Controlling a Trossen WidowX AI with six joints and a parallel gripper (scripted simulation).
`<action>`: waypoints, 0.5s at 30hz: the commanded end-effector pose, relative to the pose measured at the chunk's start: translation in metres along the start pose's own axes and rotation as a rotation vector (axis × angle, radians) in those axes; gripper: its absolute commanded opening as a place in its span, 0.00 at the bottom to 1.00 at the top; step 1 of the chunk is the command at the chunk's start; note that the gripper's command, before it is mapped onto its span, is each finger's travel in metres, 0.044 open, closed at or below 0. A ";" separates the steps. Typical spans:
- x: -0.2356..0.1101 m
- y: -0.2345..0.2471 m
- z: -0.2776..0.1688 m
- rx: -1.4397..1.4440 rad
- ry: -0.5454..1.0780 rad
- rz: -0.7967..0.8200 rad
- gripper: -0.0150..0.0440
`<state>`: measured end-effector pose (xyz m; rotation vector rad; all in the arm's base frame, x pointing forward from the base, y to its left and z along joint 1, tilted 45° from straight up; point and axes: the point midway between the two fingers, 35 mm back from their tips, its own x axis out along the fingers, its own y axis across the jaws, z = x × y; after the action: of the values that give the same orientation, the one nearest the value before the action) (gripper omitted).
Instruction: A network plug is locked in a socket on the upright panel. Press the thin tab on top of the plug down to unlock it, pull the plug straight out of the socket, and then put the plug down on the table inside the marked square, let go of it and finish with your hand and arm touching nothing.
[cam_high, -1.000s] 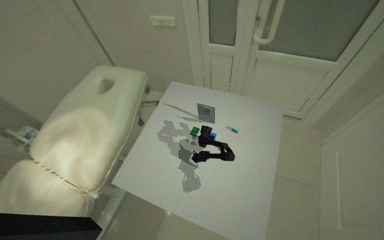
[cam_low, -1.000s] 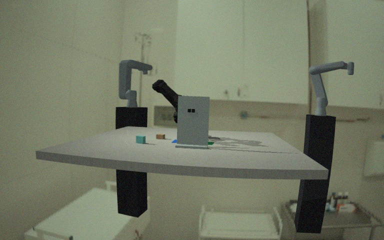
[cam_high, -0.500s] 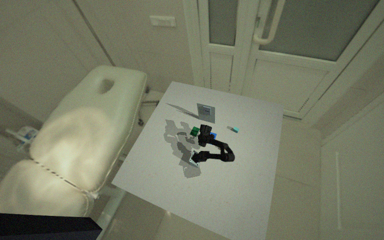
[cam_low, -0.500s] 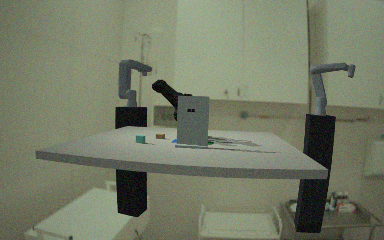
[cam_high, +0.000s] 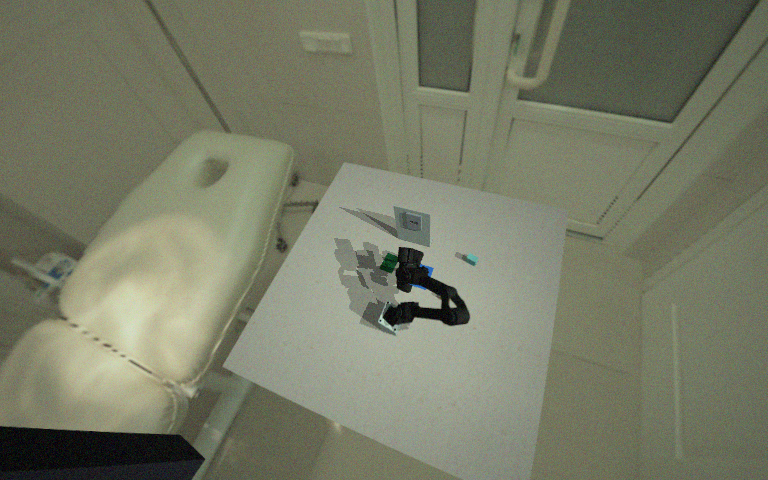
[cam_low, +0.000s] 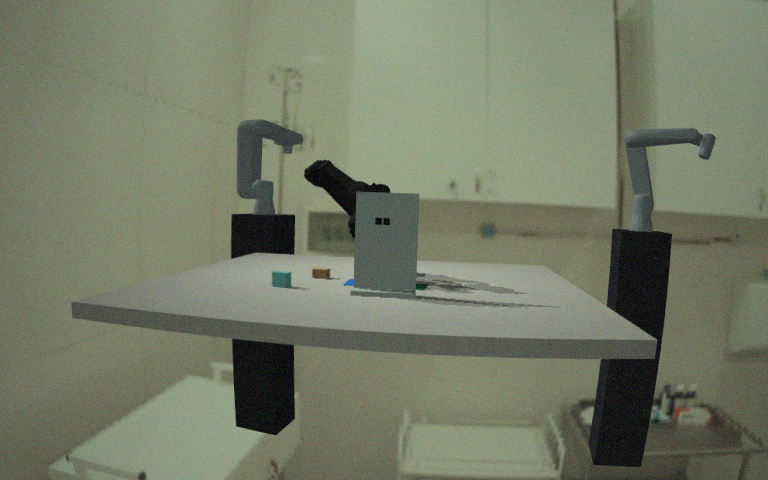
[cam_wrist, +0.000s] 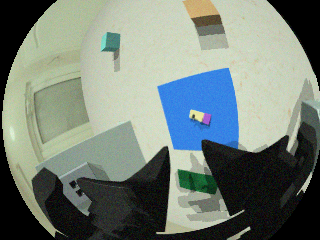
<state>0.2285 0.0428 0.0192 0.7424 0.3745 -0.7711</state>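
The plug (cam_wrist: 200, 117), a small cream and purple piece, lies on the blue marked square (cam_wrist: 175, 100) (cam_high: 428, 271) (cam_low: 349, 282), well inside its edges. The upright grey panel (cam_high: 420, 238) (cam_low: 386, 254) (cam_wrist: 120, 140) carries the socket (cam_high: 412, 221) (cam_wrist: 86, 173), whose dark openings show with no plug in them. My gripper (cam_wrist: 185, 147) (cam_high: 409, 255) is partly open, with nothing between its fingers. It hangs above the table beside the square, clear of the plug. In the exterior view the panel hides most of it.
A flat green patch (cam_high: 389, 262) (cam_low: 421, 286) (cam_wrist: 197, 181) lies beside the blue square, below the fingers in the wrist view. A teal block (cam_high: 472, 259) (cam_low: 281, 279) (cam_wrist: 110, 42) and an orange-brown block (cam_low: 321, 273) (cam_wrist: 201, 9) stand farther off on the table (cam_high: 481, 384) (cam_low: 198, 308).
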 end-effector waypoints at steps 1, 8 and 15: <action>-0.004 0.004 0.000 0.006 -0.001 0.005 0.52; -0.010 0.007 0.000 0.005 -0.002 0.005 0.52; -0.016 0.011 0.000 0.005 -0.003 0.005 0.52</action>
<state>0.2253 0.0527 0.0297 0.7414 0.3740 -0.7715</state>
